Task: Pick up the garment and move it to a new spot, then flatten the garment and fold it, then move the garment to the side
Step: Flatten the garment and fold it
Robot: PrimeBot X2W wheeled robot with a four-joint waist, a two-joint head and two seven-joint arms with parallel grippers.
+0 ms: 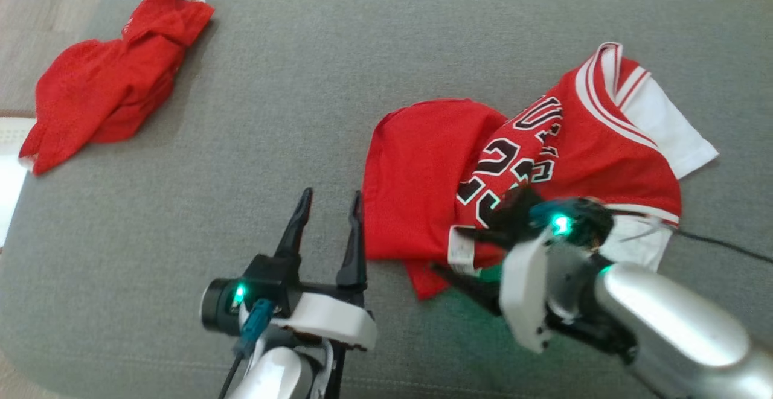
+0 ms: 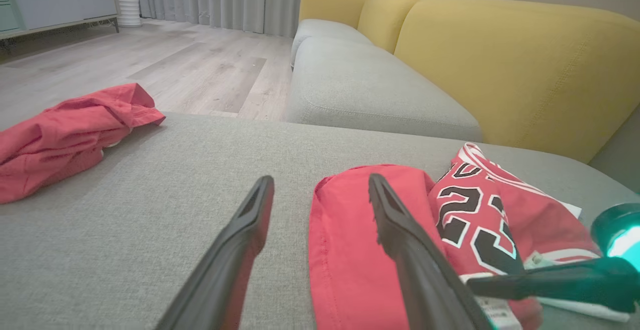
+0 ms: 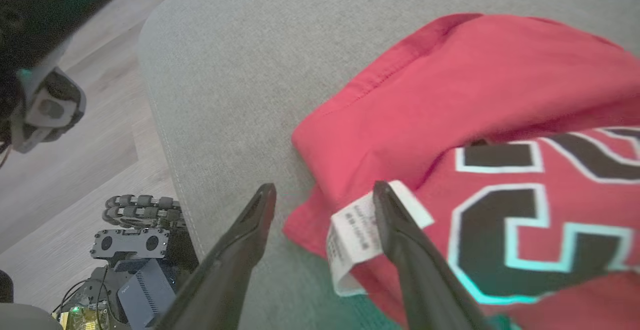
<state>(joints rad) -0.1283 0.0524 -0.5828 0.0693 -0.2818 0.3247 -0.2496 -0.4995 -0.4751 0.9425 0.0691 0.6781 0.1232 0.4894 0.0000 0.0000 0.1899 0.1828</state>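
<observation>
The garment (image 1: 543,163) is a red basketball jersey, lying crumpled on the right half of a grey upholstered seat (image 1: 302,37). Its front shows black numerals edged in white, a "23" broken by folds, with part of a black lettered word above them. White and red striped trim runs along one opening at the far right, and white cloth shows beneath it there. The left part is plain red cloth, folded over into a rounded edge. A white care label (image 1: 462,251) sticks out at the near corner.

The right claw (image 1: 444,248) is at that corner, its two dark fingers apart and holding nothing; in the right wrist view one finger (image 3: 400,240) crosses the label (image 3: 352,230) and the other is over bare grey fabric. The left claw (image 1: 332,194) is just beside the jersey's left edge, fingers apart and empty.

A second red garment (image 1: 109,85) lies bunched at the seat's far left corner, well apart. A yellow sofa back (image 2: 500,60) and wooden floor (image 2: 175,65) lie beyond.
</observation>
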